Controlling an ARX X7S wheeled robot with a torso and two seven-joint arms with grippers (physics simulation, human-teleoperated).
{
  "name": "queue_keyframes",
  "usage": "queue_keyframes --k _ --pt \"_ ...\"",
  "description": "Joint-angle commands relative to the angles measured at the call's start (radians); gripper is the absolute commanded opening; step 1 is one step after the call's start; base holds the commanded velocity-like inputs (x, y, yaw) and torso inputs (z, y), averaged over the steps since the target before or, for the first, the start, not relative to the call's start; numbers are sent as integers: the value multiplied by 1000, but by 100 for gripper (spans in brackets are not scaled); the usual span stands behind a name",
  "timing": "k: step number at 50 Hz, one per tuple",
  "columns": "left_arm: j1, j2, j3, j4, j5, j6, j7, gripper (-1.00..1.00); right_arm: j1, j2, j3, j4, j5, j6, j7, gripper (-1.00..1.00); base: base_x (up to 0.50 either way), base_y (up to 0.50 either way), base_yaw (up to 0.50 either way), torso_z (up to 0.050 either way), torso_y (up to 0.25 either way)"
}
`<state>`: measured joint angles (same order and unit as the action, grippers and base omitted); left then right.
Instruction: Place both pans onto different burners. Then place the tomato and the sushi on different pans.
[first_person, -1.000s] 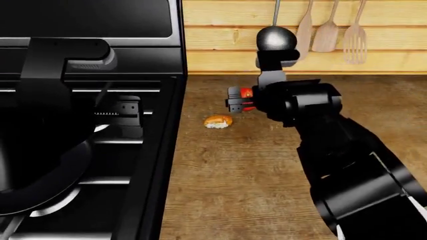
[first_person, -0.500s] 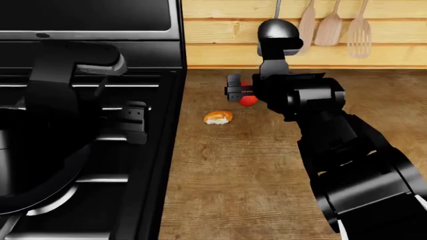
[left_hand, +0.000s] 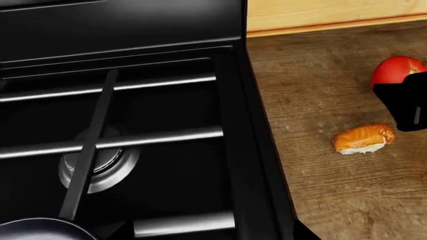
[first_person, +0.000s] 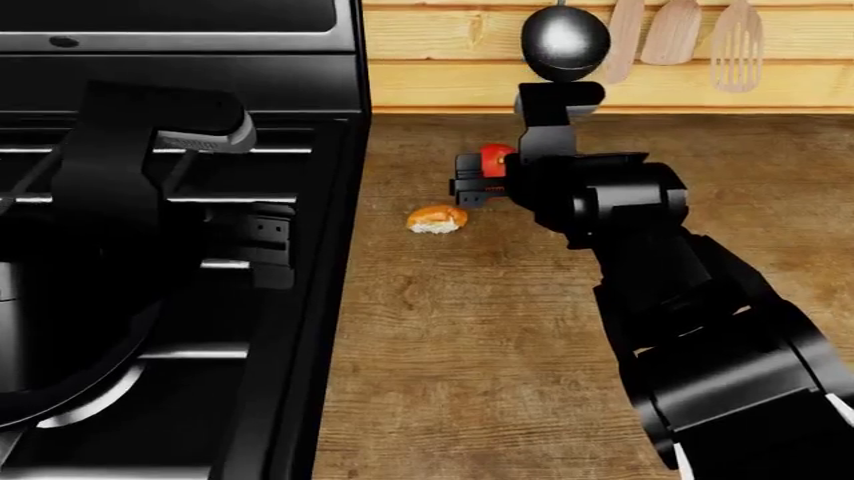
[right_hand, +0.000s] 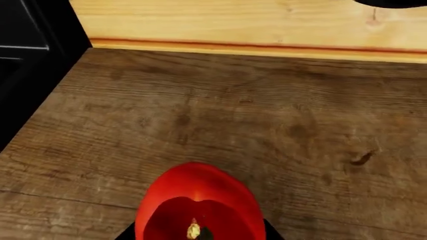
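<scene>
Tomato (right_hand: 197, 205), round, glossy red, in right tool (first_person: 478, 180).

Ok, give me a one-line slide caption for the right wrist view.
Right wrist view: red tomato close under the camera, above the wooden counter near the plank wall.

A ladle (first_person: 565, 42) and spatulas (first_person: 674, 30) hang above the wooden counter (first_person: 467, 380).

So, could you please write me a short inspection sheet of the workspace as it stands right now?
Surface: wooden counter beside black stove.
Job's things: tomato at the right gripper; sushi on the counter; one pan on the stove; burner bare.
Clutter: nothing seen.
Grippers: right at the tomato, grip unclear; left gripper over the stove, state unclear.
Cables: nothing seen.
Surroundings: utensils on wooden wall.
</scene>
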<state>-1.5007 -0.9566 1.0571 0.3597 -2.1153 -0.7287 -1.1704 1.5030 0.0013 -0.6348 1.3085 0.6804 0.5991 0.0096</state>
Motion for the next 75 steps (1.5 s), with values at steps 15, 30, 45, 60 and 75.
queue_keyframes --k 15,30,45,60,75 --pt "-6 2 -5 -1 -8 6 -3 100 -10 212 80 -649 118 397 308 -100 0 0 0 0 0" --pt "-87 97 -20 -90 -6 -22 55 100 -137 476 486 -1329 579 924 828 -100 0 0 0 0 0" --pt "-368 513 165 -828 321 -297 543 100 -128 494 441 -1303 565 857 797 -100 0 0 0 0 0" --pt "-440 951 376 -1667 665 -155 1278 100 -130 506 399 -1282 541 805 750 -100 0 0 0 0 0" --pt "-348 957 455 -1625 666 -86 1394 100 -144 504 358 -1270 511 757 712 -100 0 0 0 0 0"
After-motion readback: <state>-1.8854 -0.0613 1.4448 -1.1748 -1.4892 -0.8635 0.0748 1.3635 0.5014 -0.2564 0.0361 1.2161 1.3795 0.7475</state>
